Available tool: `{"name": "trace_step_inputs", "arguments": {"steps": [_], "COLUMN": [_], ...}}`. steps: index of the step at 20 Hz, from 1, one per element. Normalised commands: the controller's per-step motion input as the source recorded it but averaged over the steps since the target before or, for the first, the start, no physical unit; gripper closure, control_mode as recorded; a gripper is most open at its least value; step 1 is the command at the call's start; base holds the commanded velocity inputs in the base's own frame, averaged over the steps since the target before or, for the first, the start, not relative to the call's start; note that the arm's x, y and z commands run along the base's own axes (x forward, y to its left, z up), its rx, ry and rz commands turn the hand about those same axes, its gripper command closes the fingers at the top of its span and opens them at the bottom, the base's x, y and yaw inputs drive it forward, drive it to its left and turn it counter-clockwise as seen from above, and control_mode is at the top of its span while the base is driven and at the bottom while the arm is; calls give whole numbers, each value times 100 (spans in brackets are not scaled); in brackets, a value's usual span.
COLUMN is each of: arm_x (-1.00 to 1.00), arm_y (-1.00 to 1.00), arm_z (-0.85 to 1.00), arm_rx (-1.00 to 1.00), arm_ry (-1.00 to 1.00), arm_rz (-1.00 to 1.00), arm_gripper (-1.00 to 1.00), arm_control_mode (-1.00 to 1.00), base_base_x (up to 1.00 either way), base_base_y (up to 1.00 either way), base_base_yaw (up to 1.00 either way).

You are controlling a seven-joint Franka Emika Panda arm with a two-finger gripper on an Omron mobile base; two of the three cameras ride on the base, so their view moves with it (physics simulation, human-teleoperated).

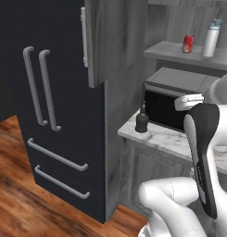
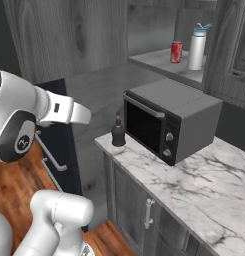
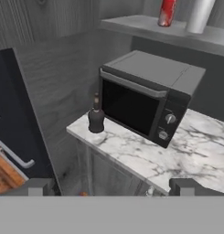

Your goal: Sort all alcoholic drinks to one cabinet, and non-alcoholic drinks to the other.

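A squat dark bottle (image 1: 142,119) (image 2: 118,132) (image 3: 96,119) with a thin neck, an alcoholic drink, stands upright on the marble counter's left end, just left of the microwave. The non-alcoholic drinks, a red can (image 1: 188,44) (image 2: 177,52) (image 3: 167,13) and a pale-grey bottle (image 1: 210,39) (image 2: 197,47) (image 3: 199,16) with a light-blue cap, stand side by side on the open cabinet shelf (image 2: 154,61) above the microwave. My gripper (image 3: 112,187) is open with nothing between its fingers. It hangs well back from the counter, facing the dark bottle and the microwave.
A grey microwave (image 1: 179,99) (image 2: 169,120) (image 3: 145,100) sits on the marble counter (image 2: 194,185) under the shelf. A dark fridge (image 1: 50,115) with long handles stands to the left. The cabinet door (image 1: 115,41) swings open above it. The floor is wood.
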Motion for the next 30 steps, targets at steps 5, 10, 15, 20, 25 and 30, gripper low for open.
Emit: {"name": "trace_step_inputs", "arguments": {"steps": [5, 10, 15, 20, 25, 30], "arm_x": [16, 30, 37, 40, 36, 29], "arm_y": [4, 2, 1, 0, 0, 0], "arm_z": [-39, -32, -25, -21, -23, -23], "arm_rx": [3, 4, 2, 1, 1, 0], "arm_ry": [0, 7, 13, 8, 1, 0], "arm_rz": [0, 0, 0, 0, 0, 0], "arm_gripper": [-100, -100, -100, -100, -100, -100], "arm_control_mode": [-100, -100, -100, -100, -100, -100], "base_base_x": [0, 0, 0, 0, 0, 0], "base_base_y": [0, 0, 0, 0, 0, 0], "base_base_yaw": [0, 0, 0, 0, 0, 0]}}
